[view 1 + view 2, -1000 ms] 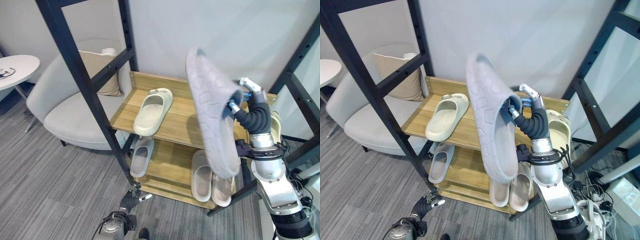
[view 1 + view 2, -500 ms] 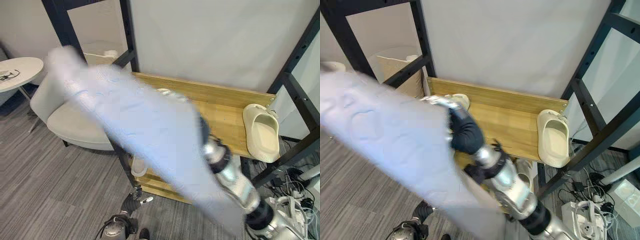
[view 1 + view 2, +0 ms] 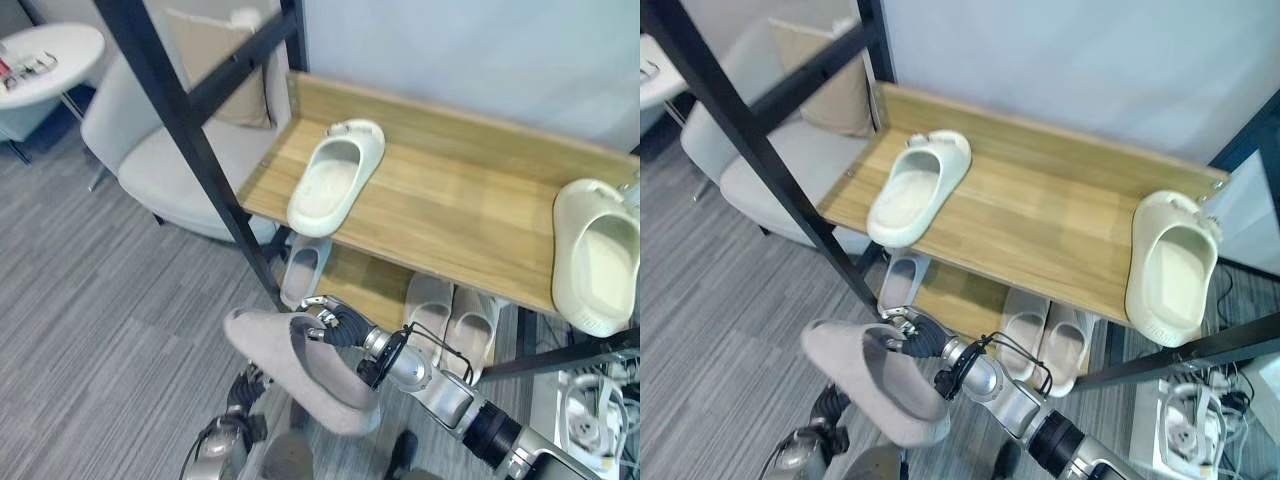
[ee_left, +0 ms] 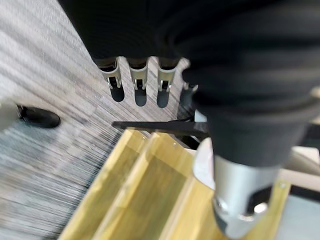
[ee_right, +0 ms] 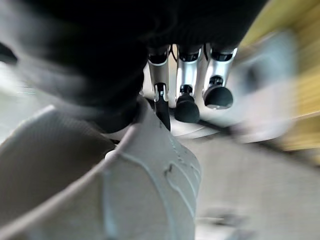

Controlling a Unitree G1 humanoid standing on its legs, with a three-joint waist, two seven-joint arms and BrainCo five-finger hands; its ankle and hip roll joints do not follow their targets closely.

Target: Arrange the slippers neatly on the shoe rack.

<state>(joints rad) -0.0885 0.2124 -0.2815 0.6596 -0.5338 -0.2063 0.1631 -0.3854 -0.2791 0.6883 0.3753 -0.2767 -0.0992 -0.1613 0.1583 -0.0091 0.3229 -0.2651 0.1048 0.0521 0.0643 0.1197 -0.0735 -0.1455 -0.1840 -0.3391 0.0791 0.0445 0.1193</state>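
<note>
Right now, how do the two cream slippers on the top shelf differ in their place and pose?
The left cream slipper reaches the top shelf's front edge, angled, with its heel toward that edge. The right cream slipper sits at the shelf's right end, roughly square to the shelf, and overhangs the front edge. Both lie sole down, opening up, untouched by either hand.

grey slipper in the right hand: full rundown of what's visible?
The grey slipper is a soft-looking, foam-like slide with a wide strap band and thick sole. It hangs low in front of the shoe rack, above the grey carpet, below the top shelf, tilted with its upper side facing up. The right hand grips it at the strap, fingers curled over the band. In the right wrist view its surface shows a moulded raised pattern. Nothing else touches it.
</note>
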